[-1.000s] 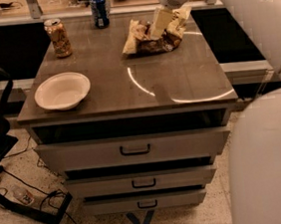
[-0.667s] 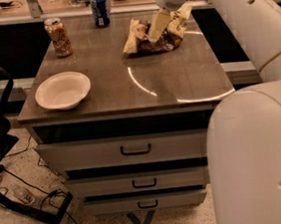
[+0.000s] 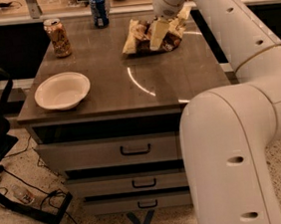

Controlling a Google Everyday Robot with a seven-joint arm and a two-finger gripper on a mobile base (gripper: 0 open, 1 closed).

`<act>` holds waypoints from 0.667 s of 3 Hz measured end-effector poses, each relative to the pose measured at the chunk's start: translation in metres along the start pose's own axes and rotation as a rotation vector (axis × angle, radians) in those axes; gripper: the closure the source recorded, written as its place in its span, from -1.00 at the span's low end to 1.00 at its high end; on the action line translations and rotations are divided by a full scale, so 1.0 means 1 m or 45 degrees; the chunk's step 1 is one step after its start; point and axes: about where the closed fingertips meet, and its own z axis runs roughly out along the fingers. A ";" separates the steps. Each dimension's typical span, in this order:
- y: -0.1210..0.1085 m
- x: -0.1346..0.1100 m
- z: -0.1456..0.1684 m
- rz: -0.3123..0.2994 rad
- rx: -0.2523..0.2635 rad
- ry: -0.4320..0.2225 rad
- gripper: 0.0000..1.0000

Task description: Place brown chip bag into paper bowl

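Brown chip bag (image 3: 137, 37) lies beneath the gripper (image 3: 159, 32), not touching it.

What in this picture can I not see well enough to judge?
- Camera view: the gripper hovers over the brown chip bag at the far right of the table and covers the bag's middle.
- Camera view: the robot's arm hides the front right corner of the table and the right ends of the drawers.
- Camera view: the labels on the tan can and the blue can cannot be read.
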 end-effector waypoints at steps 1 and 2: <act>0.010 0.007 0.016 -0.024 -0.078 0.056 -0.95; 0.013 0.008 0.023 -0.036 -0.108 0.077 -0.50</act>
